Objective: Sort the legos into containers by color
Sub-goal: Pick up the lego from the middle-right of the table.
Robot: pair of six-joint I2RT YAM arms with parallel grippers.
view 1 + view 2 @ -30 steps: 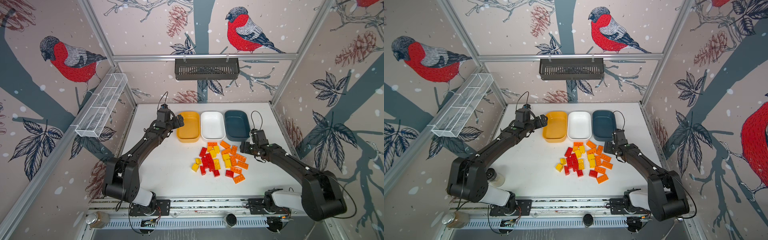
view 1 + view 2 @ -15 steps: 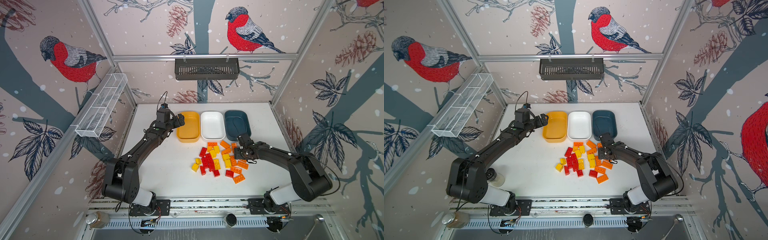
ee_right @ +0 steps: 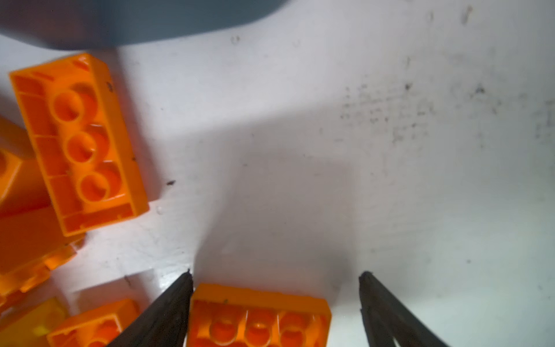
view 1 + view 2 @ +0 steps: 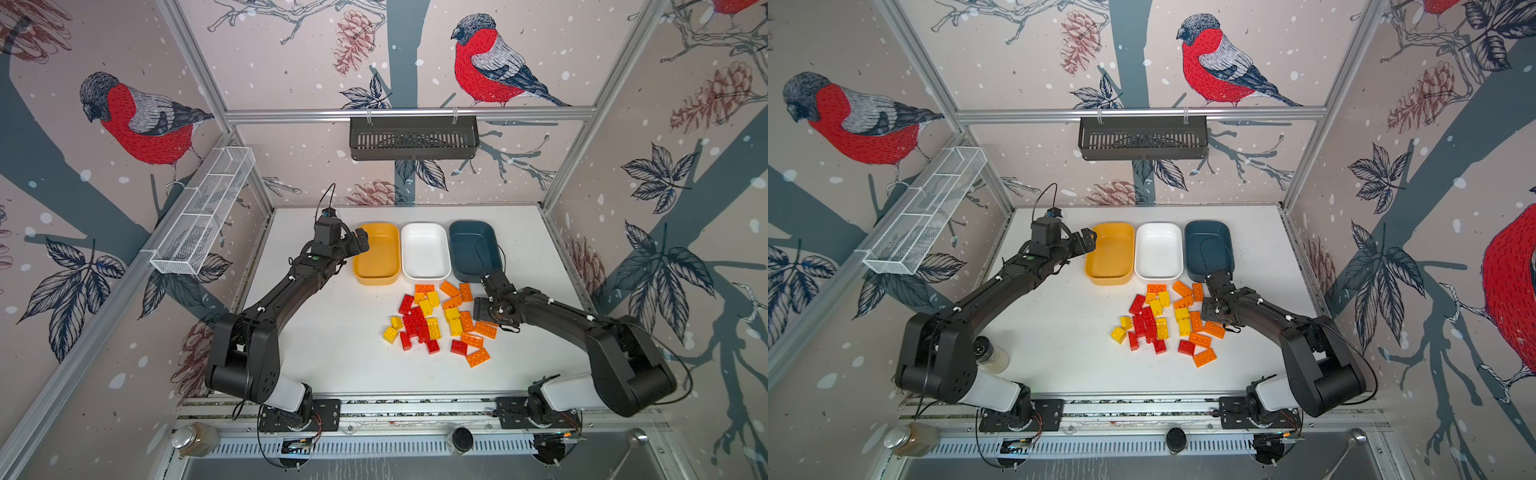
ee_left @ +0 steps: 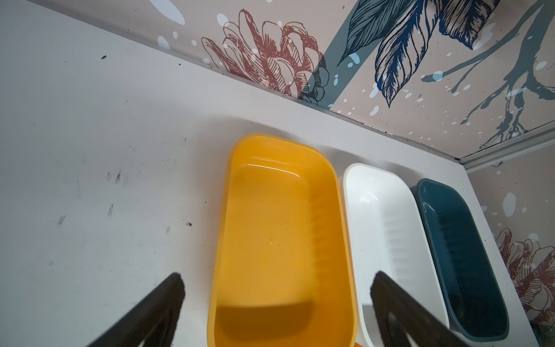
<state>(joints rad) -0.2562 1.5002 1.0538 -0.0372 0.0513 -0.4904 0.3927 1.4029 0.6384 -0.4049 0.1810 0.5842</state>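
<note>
Many light, stiff, slick legos (image 4: 428, 307) lie loose; we judge the orange brick (image 3: 258, 315) inside our wide-open right hand (image 3: 276, 273) best pinched by its flat walls; left hand (image 5: 278, 275) wide, empty.

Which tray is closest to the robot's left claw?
The yellow-orange tray. It is the end one in the row, right by the open left gripper; the white tray and the dark teal tray sit farther away.

Bright even light, soft shadows, tray glare, right wrist view blurred
</note>
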